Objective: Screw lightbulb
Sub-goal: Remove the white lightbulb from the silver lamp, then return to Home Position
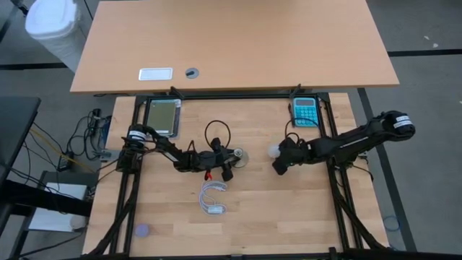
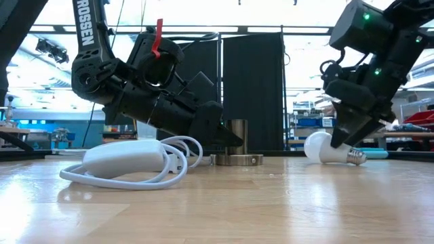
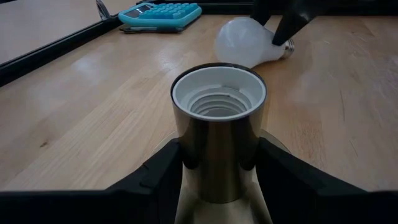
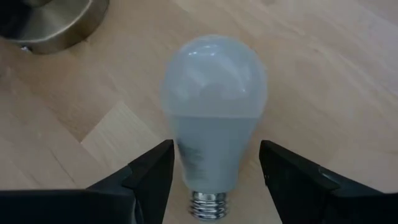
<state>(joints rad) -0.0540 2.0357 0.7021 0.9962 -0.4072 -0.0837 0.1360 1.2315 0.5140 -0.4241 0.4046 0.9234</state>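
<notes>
Lettering reading "ROSSEN" runs in white down the left arm (image 2: 91, 41) in the low view, the only writing that can be read. That arm reaches low across the wooden table (image 1: 289, 209) from the left side, and the left gripper (image 1: 229, 157) is clamped around the upright metal tube of the lamp socket (image 3: 219, 124), one finger (image 3: 158, 180) pressed on each side of it. The socket's white threaded opening faces up. The right arm (image 1: 361, 136) stretches in from the right edge and angles down toward the table. The right gripper (image 4: 214, 171) has its fingers spread wide on either side of the lightbulb (image 4: 214, 106), not touching it. The lightbulb lies on its side on the table, near the socket but apart from it. A coiled white cable (image 2: 129, 163) lies in front of the left arm, and a blue calculator (image 1: 304, 110) rests at the table's far edge.
</notes>
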